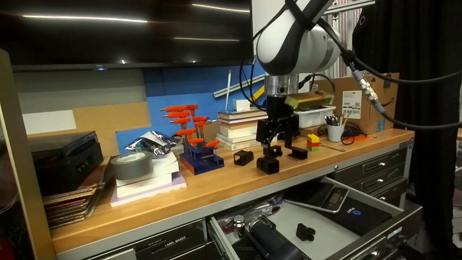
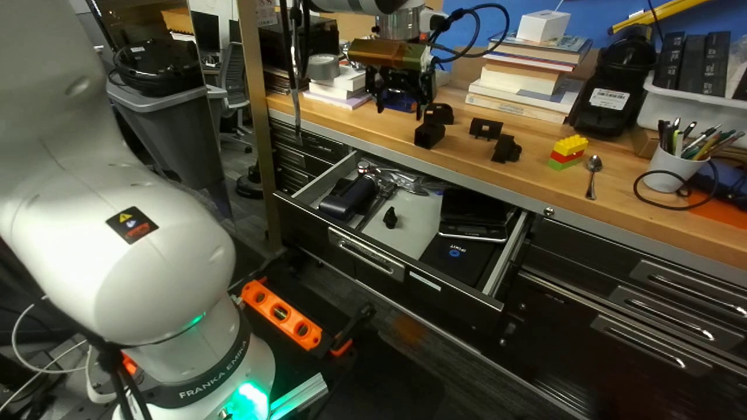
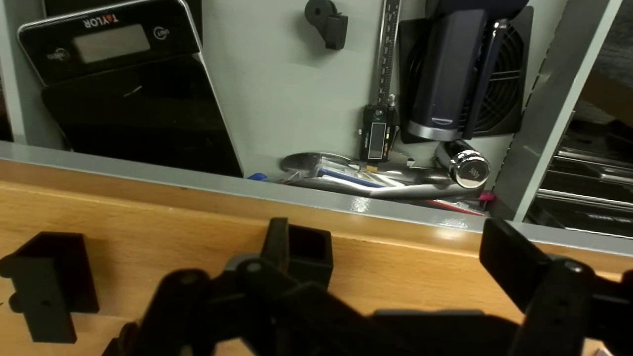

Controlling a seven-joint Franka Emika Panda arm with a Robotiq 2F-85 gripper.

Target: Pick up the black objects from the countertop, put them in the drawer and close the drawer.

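I have the claw [image 3: 383, 240] above the counter [image 1: 216, 191], its two fingers spread wide apart. In the wrist view a hollow black block [image 3: 310, 262] shows between them, close by the finger on the left of that picture; I can't tell whether they touch. It is one of four black objects [image 2: 487, 124] that I count on the wood in both exterior views, grouped behind and above the drawer [image 2: 415, 224]. That drawer stands pulled out, and on its pale floor a small black piece [image 3: 334, 30] lies between a kitchen scale [image 3: 128, 104] and a digital caliper [image 3: 384, 84]. Near the black objects on the counter I see stacked toy bricks [image 2: 567, 154] with a spoon [image 2: 593, 166] just beside them, and in an exterior view a blue rack [image 1: 197, 164] of orange-handled tools [image 1: 177, 115]. A roll of grey tape [image 1: 126, 170] rests on books [image 1: 153, 189].
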